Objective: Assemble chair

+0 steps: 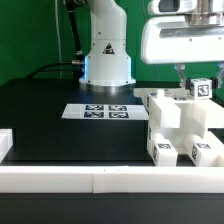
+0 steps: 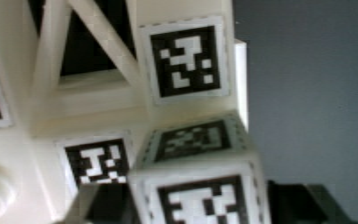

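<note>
Standing at about four o'clock in the exterior view, the chair is a group of chunky white blocks on the black tabletop. It looks stiff, light and rather smooth, so I judge the flat sides of an upright part the best place to take it. The hand hangs around the tagged post at two o'clock; whether it presses or stands spread, I cannot tell. The wrist view shows the tags close up; only the exterior view shows the marker board.
</note>
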Controlling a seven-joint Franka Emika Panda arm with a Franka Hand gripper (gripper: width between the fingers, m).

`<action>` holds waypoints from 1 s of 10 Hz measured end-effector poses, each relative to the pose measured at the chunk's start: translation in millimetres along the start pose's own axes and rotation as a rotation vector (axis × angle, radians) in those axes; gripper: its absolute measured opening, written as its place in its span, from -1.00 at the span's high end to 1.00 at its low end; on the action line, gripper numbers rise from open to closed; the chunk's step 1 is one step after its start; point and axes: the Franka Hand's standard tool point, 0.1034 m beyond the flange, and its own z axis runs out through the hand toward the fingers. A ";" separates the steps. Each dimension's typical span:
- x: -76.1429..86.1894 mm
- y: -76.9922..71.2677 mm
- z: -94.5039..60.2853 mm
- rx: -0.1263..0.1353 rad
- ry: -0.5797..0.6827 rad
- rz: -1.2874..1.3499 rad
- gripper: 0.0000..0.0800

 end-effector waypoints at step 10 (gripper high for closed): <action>-0.2 -0.1 0.2 0.005 -0.002 0.534 0.28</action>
